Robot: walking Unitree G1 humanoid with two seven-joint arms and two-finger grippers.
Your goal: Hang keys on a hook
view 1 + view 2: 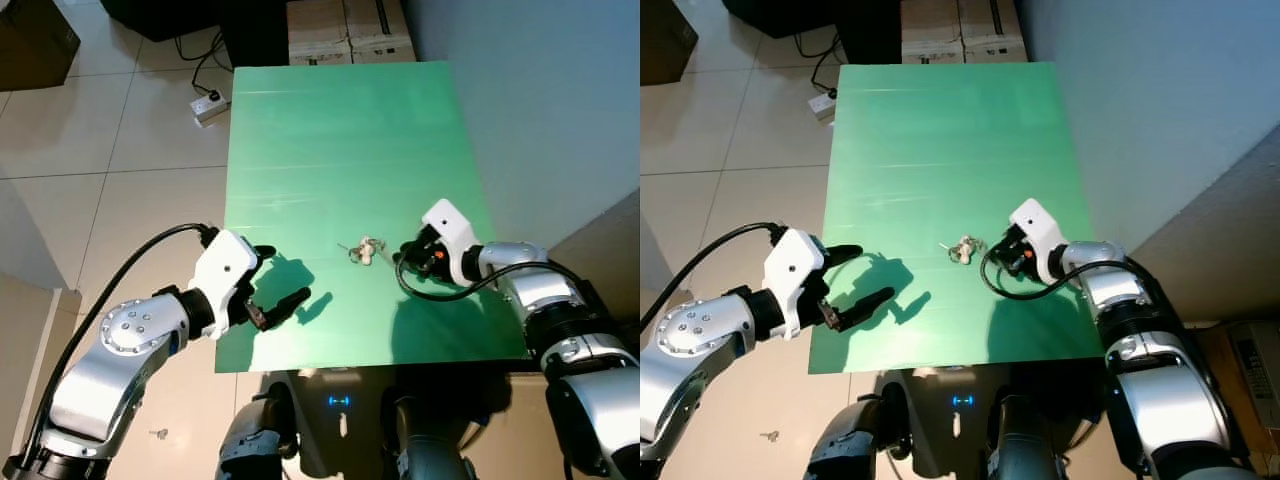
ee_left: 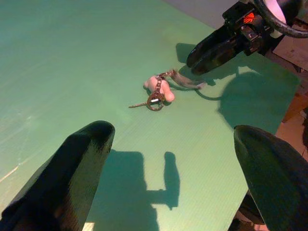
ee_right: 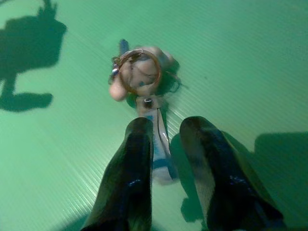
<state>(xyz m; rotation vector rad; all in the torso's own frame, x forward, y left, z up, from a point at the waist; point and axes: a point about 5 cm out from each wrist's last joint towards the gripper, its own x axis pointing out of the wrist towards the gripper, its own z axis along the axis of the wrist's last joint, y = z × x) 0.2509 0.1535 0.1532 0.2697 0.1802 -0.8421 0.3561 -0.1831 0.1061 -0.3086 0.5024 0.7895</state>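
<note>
Right gripper (image 3: pixel 166 144) with black fingers narrowly parted around strap (image 3: pixel 160 147) of pale keyring bunch; left gripper (image 1: pixel 268 285) wide open, well apart.

A green table (image 1: pixel 330 130) carries a bunch of keys (image 1: pixel 364 250) near its front.

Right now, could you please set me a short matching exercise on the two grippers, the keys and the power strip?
Things:
1. left gripper
2. right gripper
3. keys
4. power strip

States:
A. on the tiled floor beside the green table
B. fingers wide open, over the table's near left edge
C. lying mid-table
D. fingers straddling the keys' strap

Pairs: 1-B, 2-D, 3-C, 4-A
</note>
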